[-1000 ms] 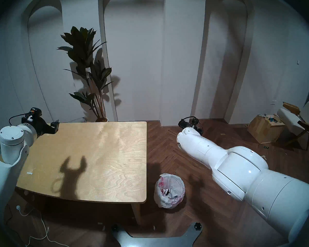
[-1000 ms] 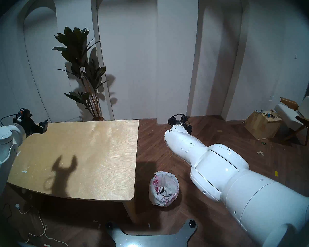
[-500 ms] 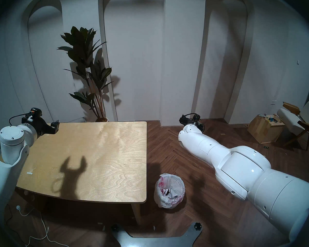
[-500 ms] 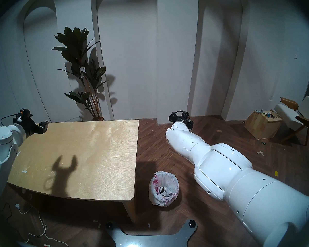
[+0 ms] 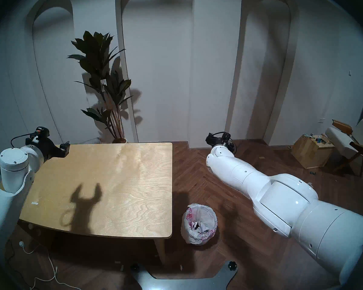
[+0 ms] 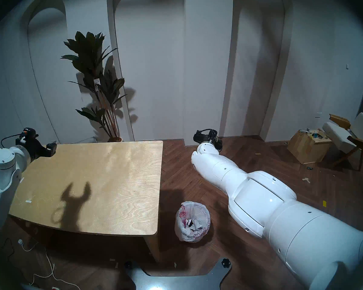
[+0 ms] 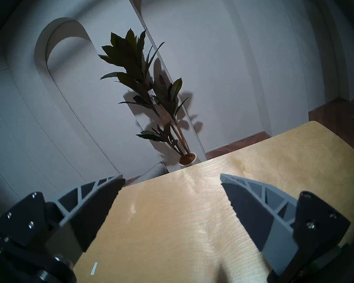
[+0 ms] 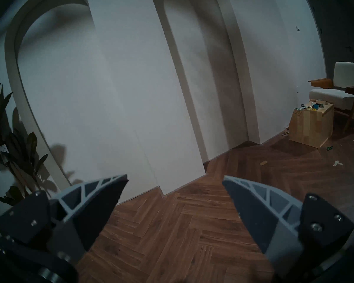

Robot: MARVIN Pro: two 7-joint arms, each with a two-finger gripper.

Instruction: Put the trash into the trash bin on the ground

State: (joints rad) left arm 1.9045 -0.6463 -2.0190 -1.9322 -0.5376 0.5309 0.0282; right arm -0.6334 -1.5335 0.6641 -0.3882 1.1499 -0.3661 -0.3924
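Observation:
The trash bin [image 5: 199,223] stands on the floor right of the table's front right corner, lined with a white bag printed red-pink; it also shows in the right head view [image 6: 192,221]. Crumpled white trash [image 5: 201,226] lies inside it. No trash shows on the wooden table [image 5: 105,189]. My left gripper [image 7: 172,179] is open and empty over the table's far left corner [image 5: 65,146]. My right gripper [image 8: 175,179] is open and empty, held above the floor far behind the bin; in the head view only its black wrist [image 5: 219,140] shows.
A small white tape strip [image 5: 34,203] lies on the table's left side. A potted plant [image 5: 105,84] stands behind the table. A wooden cube box [image 5: 310,151] and a chair [image 5: 348,141] stand far right. A white cable [image 5: 48,268] and my base plate [image 5: 184,281] lie in front.
My right forearm and wrist swung slightly right and away, then back left toward the table. The left arm, bin and table have not changed.

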